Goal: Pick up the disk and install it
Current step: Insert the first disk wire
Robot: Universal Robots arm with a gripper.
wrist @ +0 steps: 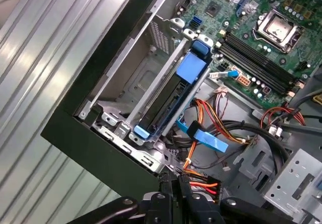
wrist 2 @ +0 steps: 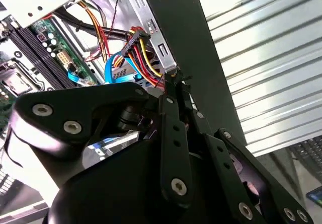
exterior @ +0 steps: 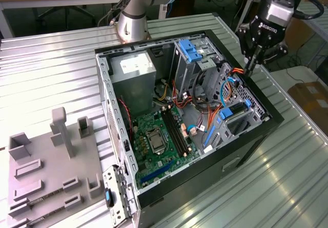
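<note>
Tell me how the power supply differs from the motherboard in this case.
The power supply is a grey metal box with a white sticker on top; the motherboard is a flat green board. The power supply rises as a block, while the motherboard lies flat on the floor of the case. The motherboard carries long slots and a square socket; the power supply carries none. Both sit inside the open case.

One pincer, one computer case, one motherboard, one power-supply box, one fixture.
</note>
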